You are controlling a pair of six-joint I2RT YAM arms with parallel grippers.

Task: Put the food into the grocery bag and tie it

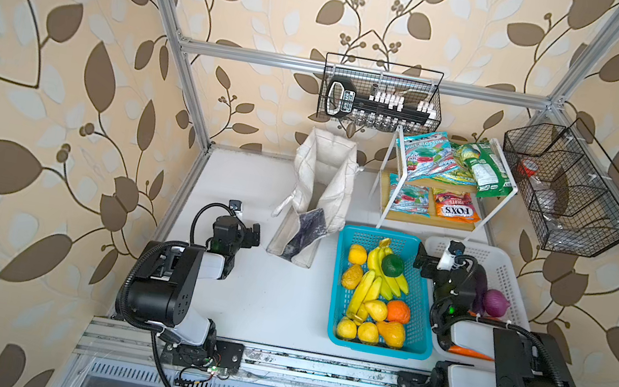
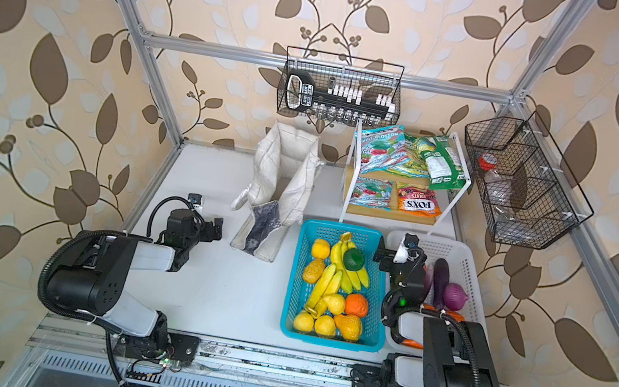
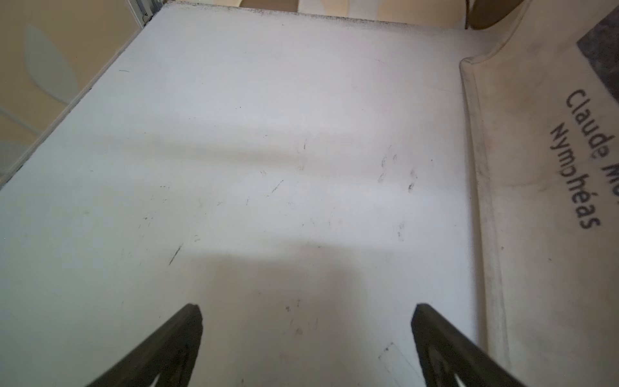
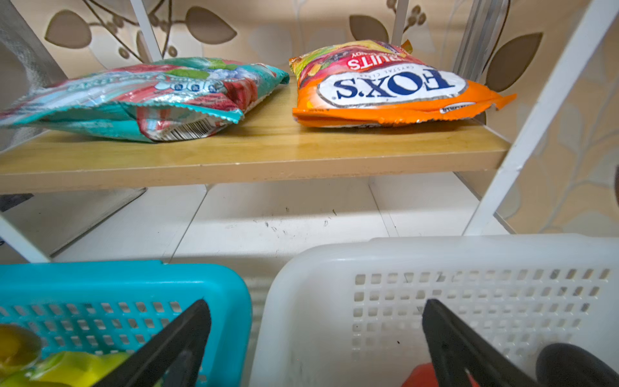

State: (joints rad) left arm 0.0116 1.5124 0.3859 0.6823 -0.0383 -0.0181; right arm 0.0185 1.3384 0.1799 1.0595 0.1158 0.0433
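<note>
Left fingers (image 3: 167,345) spread, grocery bag (image 1: 337,190) lengthwise front-to-back

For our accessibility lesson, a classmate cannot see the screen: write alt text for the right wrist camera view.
A teal-red snack packet and an orange FOX'S packet lie side by side on a wooden shelf. Nearer the camera stand the turquoise basket and the white basket, with the right gripper between them, jaws open and empty.

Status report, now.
Both open, empty: left gripper, right gripper. Slumped canvas tote untied. Toy fruit in turquoise basket, snack packets on rack. Nothing blocks the tote.
</note>
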